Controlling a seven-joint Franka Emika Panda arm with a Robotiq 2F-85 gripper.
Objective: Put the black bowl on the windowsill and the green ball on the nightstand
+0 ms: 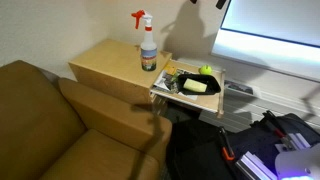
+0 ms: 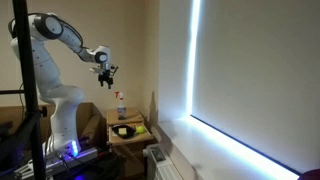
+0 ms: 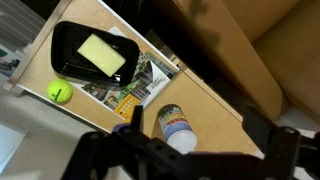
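The black bowl [image 3: 75, 60] lies on the wooden nightstand [image 3: 200, 90] with a pale yellow piece [image 3: 100, 50] inside it. The green ball [image 3: 60, 91] rests on the nightstand edge right beside the bowl. Bowl [image 1: 180, 82] and ball [image 1: 206, 70] also show in an exterior view, at the end of the nightstand [image 1: 105, 62] nearest the window. My gripper [image 3: 195, 160] hangs high above the nightstand, open and empty, with its fingers spread at the bottom of the wrist view. In an exterior view the gripper [image 2: 106, 75] is well above the bowl [image 2: 124, 131].
A spray bottle [image 1: 148, 45] with a red top stands on the nightstand; it also shows in the wrist view [image 3: 178, 128]. A magazine [image 3: 128, 88] lies under the bowl's edge. A brown couch [image 1: 50, 120] is next to the nightstand. A bright window blind [image 2: 250, 70] fills the wall.
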